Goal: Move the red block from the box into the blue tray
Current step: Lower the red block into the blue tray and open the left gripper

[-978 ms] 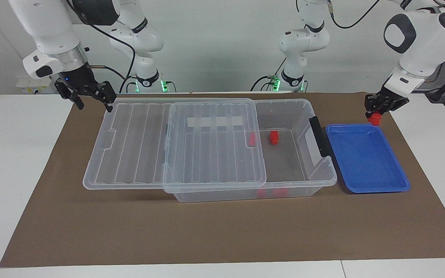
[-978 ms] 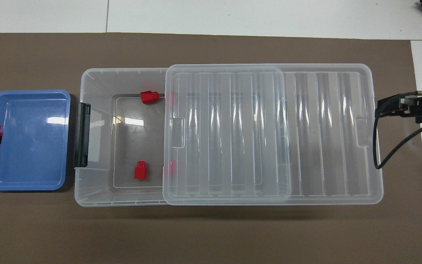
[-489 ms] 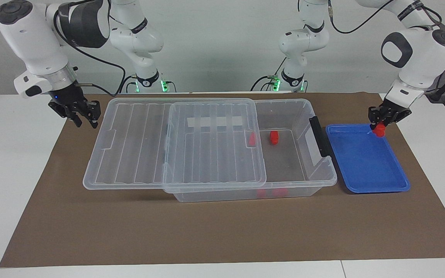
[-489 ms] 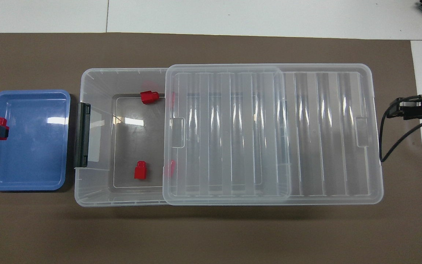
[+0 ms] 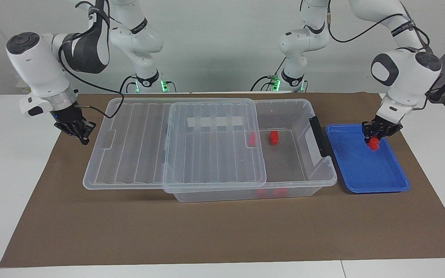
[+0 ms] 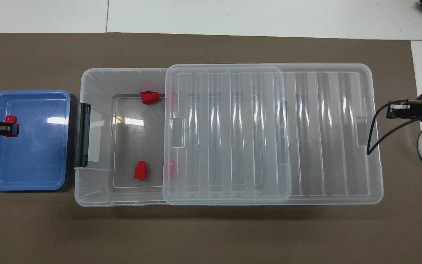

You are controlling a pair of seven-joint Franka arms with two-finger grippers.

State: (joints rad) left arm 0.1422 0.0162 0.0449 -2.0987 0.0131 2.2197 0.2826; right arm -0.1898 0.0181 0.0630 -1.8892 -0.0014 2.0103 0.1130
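Note:
My left gripper (image 5: 375, 138) is shut on a red block (image 5: 374, 144) and holds it over the blue tray (image 5: 365, 170), in the part nearer to the robots. The same block (image 6: 11, 124) shows in the overhead view over the tray (image 6: 31, 161). The clear box (image 5: 315, 181) stands beside the tray. Its lid (image 5: 207, 146) is slid toward the right arm's end, so the end with the black handle (image 5: 320, 136) is open. Two red blocks (image 5: 274, 137) (image 6: 148, 96) lie in the open part. My right gripper (image 5: 79, 131) hangs well above the table beside the lid's end.
More red blocks lie partly under the lid's edge (image 5: 252, 139) (image 6: 169, 168). A brown mat (image 5: 222, 231) covers the table under everything. The right gripper's black cable (image 6: 374, 135) loops over the lid's corner in the overhead view.
My left gripper has come down with the red block toward the tray. My right gripper has dropped lower and drawn away from the lid.

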